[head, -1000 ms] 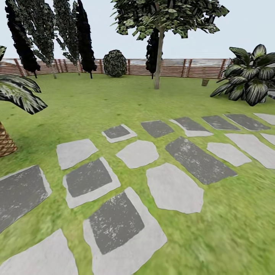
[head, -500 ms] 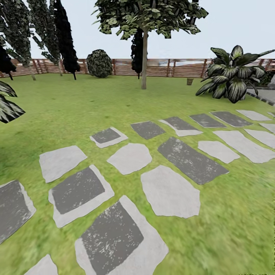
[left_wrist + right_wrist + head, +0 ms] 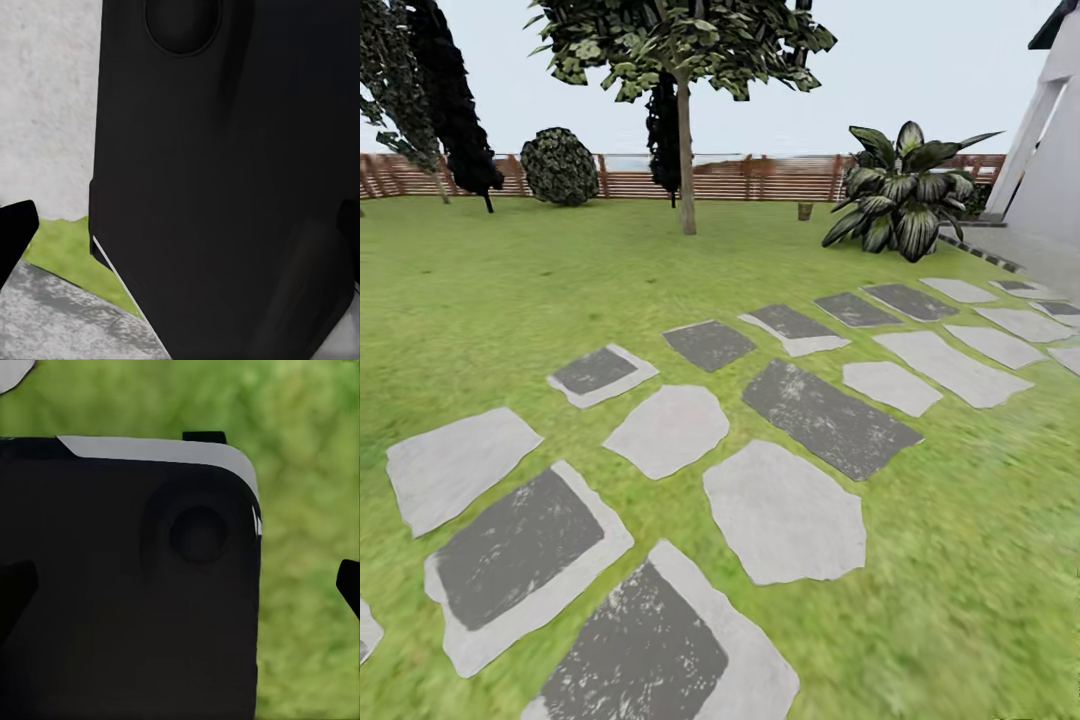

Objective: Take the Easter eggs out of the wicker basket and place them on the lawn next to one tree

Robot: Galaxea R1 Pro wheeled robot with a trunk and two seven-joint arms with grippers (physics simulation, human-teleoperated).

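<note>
The Easter eggs can't be made out, and the wicker basket is small and far off on the lawn, right of the tree trunk. Bright green lawn (image 3: 510,280) spreads ahead in the head view, inside the garden's brown slat fence (image 3: 760,178). A tree (image 3: 686,170) with a straight pale trunk and leafy crown stands at the lawn's far side. My left gripper (image 3: 180,240) hangs open over grass and grey stone, its dark fingertips (image 3: 15,232) at the picture's edges and my black body panel behind. The right gripper (image 3: 180,589) is open too, over grass, with nothing between its fingers.
Grey and pale stepping stones (image 3: 780,510) run from near left towards far right. A broad-leaved plant (image 3: 900,195) and a white building (image 3: 1050,150) with paving stand at the right. A round bush (image 3: 560,165) and dark cypresses (image 3: 445,90) line the far fence.
The whole head view has swung to the right: the palm at the left has left the picture, and the white building has come in at the right. The tree sits further left.
</note>
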